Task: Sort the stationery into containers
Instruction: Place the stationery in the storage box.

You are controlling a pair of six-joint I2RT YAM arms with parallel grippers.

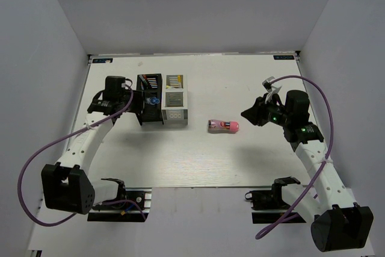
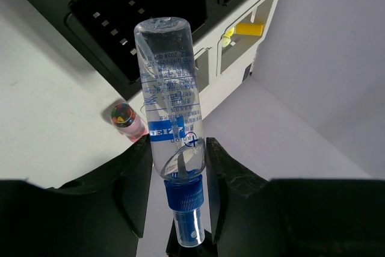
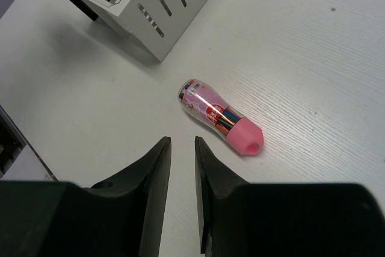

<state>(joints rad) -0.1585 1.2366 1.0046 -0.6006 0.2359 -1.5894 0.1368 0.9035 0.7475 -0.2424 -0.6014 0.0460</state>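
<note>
My left gripper [image 2: 178,156] is shut on the blue-clear glue bottle, a clear tube with a blue cap, and holds it above the black container [image 2: 150,10]. In the top view the left gripper [image 1: 146,98] hovers over the black container [image 1: 150,112], which adjoins the white-grey container [image 1: 175,106]. A yellow pen end [image 2: 248,28] shows inside the white-grey container [image 2: 207,58]. The stubby pink cylinder [image 1: 223,126] lies on the table between the arms. My right gripper [image 3: 182,144] is narrowly open and empty, just short of the pink cylinder [image 3: 219,115].
White walls close the table on the left, right and back. The white table [image 1: 198,161] ends at its near edge by the two arm bases [image 1: 117,200]. The white-grey container's corner [image 3: 162,4] shows at the top of the right wrist view.
</note>
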